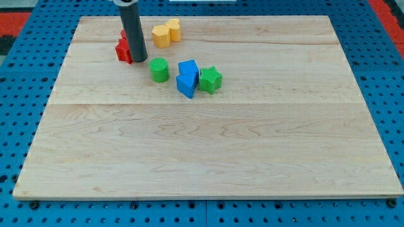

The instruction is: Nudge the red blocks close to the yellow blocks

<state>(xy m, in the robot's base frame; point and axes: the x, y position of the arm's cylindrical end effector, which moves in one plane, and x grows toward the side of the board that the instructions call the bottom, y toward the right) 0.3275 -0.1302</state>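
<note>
tip: my tip [139, 60] holds nothing, touching reds' 3 o'clock side
reds [123, 50]: near yellows [165, 33], at their 8 o'clock
step: reseat at reds' 9 o'clock; push slowly toward 2 o'clock

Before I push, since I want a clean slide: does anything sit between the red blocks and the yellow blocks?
Only my tip does. My tip stands against the right side of the red blocks, between them and the yellow blocks up to the right; bare board lies across that gap. The green cylinder sits below that path.
</note>
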